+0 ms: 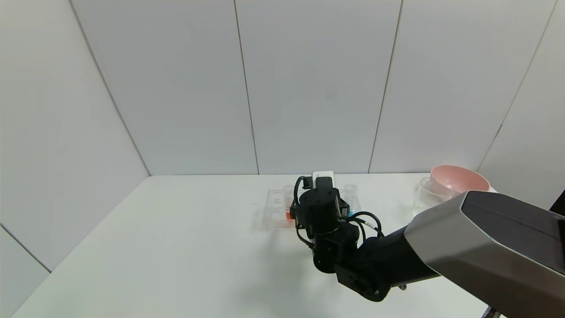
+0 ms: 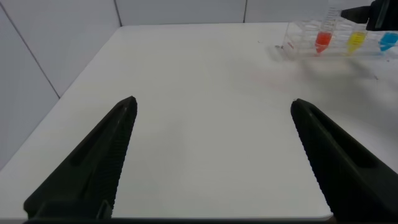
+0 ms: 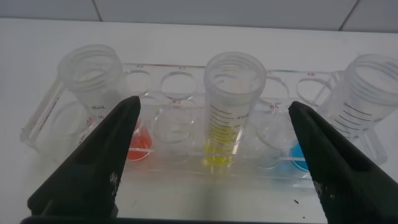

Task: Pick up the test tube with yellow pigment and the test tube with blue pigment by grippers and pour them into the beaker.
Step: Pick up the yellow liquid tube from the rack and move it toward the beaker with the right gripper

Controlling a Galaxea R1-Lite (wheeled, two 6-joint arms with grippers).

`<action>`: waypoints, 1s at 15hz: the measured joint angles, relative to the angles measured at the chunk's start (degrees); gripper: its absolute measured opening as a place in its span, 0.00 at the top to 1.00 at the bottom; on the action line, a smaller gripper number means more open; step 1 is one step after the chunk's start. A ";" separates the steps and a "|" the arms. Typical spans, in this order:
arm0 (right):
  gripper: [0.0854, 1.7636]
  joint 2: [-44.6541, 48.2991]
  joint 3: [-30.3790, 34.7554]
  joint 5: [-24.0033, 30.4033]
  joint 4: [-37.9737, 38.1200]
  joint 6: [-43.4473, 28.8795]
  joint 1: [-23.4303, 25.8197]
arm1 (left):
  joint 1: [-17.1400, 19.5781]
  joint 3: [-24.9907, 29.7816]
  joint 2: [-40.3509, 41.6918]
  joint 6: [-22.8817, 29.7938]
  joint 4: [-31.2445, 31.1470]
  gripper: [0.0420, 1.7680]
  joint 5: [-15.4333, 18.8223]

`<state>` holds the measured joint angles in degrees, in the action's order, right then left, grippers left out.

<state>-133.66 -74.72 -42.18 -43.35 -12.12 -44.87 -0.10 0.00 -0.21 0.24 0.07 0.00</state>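
The test tube with yellow pigment stands upright in a clear rack. My right gripper is open, with one finger on each side of this tube and not touching it. The test tube with blue pigment stands in the rack to one side, and a red-liquid tube to the other. In the head view my right wrist covers the rack's middle. The beaker stands at the far right. My left gripper is open and empty over bare table, far from the rack.
A pink bowl stands right behind the beaker at the table's far right corner. White walls close the back and left sides. My right forearm crosses the near right part of the table.
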 joint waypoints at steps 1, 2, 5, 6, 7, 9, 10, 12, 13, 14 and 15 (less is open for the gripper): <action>0.03 -0.11 -0.39 0.04 0.02 0.07 0.23 | 0.00 0.00 0.00 0.00 0.00 0.00 0.02; 0.09 -0.20 -0.63 0.06 -0.11 0.52 0.48 | 0.00 0.00 0.00 0.00 0.00 0.00 0.00; 0.38 -0.27 -0.67 0.09 0.07 0.90 0.80 | 0.00 0.00 0.00 0.00 0.00 0.00 0.00; 0.45 -0.29 -0.45 0.09 0.00 1.04 0.80 | 0.00 0.00 0.00 0.00 0.00 0.00 0.02; 0.51 -0.33 -0.34 0.11 -0.17 1.08 0.83 | 0.00 0.00 0.00 0.00 0.00 0.00 0.02; 0.69 -0.72 -0.45 0.09 -0.33 1.10 0.89 | 0.00 0.00 0.00 0.00 0.00 0.00 0.00; 0.76 -1.01 -0.72 0.13 -0.44 1.10 1.05 | 0.00 0.00 0.00 0.00 0.00 0.00 0.02; 0.76 -1.60 -1.02 0.41 -0.83 1.08 1.39 | 0.00 0.00 0.00 0.00 -0.02 0.00 0.00; 0.76 -1.79 -1.07 0.50 -0.99 1.08 1.55 | 0.00 0.00 0.02 0.00 0.00 0.00 0.00; 0.76 -1.95 -1.11 0.52 -1.21 1.08 1.63 | 0.00 0.00 0.02 -0.02 0.00 0.00 0.00; 0.76 -1.97 -1.11 0.52 -1.21 1.06 1.68 | 0.00 0.00 0.00 0.00 0.00 0.00 0.00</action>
<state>-135.63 -75.83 -41.66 -44.56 -11.06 -43.19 -0.10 0.00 -0.21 0.24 0.07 0.00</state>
